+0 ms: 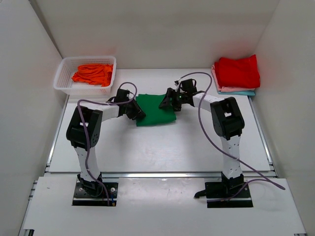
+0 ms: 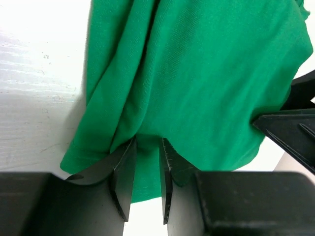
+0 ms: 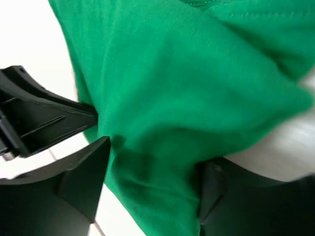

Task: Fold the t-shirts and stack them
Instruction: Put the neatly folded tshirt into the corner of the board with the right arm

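At frame centre the green shirt (image 1: pixel 155 112) lies folded on the table (image 1: pixel 147 152); left gripper (image 1: pixel 139 113), low at its left edge, stands narrowly parted, right gripper (image 1: pixel 165 102), at its upper edge, wide astride cloth, with grip unclear on both.

Basket (image 1: pixel 83 90) (far left) and shirt stack (image 1: pixel 237 73) flank open table (image 1: pixel 162 147)
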Controlling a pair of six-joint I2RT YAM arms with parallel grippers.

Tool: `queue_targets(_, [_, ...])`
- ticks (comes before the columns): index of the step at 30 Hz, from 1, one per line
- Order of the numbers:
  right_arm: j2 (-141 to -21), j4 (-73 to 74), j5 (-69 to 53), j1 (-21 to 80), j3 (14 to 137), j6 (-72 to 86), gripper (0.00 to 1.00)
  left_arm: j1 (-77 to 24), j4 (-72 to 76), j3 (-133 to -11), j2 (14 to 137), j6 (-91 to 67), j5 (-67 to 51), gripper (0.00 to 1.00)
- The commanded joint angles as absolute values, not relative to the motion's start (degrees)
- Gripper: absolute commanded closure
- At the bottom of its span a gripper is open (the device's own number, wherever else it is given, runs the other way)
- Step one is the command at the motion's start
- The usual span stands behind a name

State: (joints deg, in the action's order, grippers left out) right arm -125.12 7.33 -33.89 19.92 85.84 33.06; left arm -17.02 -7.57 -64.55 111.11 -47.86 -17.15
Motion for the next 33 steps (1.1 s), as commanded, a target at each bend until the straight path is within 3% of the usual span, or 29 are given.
queue_targets(1, [-128.75, 4.05, -43.57, 18.9, 86.04, 38.49, 0.4, -18.1, -11.51, -65.3, 111.89, -46.23, -12.92, 0.63])
queue_targets(3, [-129.64, 2.12, -47.27, 17.85, 86.75, 40.59, 0.47, -18.54, -11.16, -65.56, 112.58, -46.32, -12.74, 0.63])
queue_targets(4, [-130.33, 0.63, -49.63, 17.32, 87.27, 41.13, 0.67, -18.54, -11.16, -65.31, 112.5, -46.41, -12.83, 0.63])
queue_targets(5, [-130.78, 0.27, -52.09, 16.62, 87.88, 41.74, 0.78, -18.46, -10.99, -65.3, 112.24, -46.49, -13.44, 0.63])
queue_targets(6, [-131.56, -1.04, -53.34, 16.0, 89.46, 42.62, 1.0, -18.28, -10.38, -64.87, 111.8, -46.84, -14.4, 0.62])
queue_targets(10, [-130.96, 6.2, -53.89, 12.92, 95.08, 36.23, 1.0, -16.0, -9.4, -62.32, 106.19, -46.93, -15.99, 0.63])
queue_targets(18, [-127.36, 31.71, -28.6, 10.63, 112.75, 3.29, 1.0, -11.69, -12.66, -59.68, 93.17, -43.07, -16.08, 0.63])
queue_targets(28, [-118.57, 27.09, -7.23, 6.95, 108.56, -14.13, 1.0, -11.42, -12.13, -55.73, 90.62, -42.54, -17.4, 0.63])
queue_targets(33, [-114.7, 21.28, -5.97, 2.38, 106.17, -17.84, 1.0, -11.25, -12.13, -55.02, 90.88, -41.4, -17.57, 0.62])
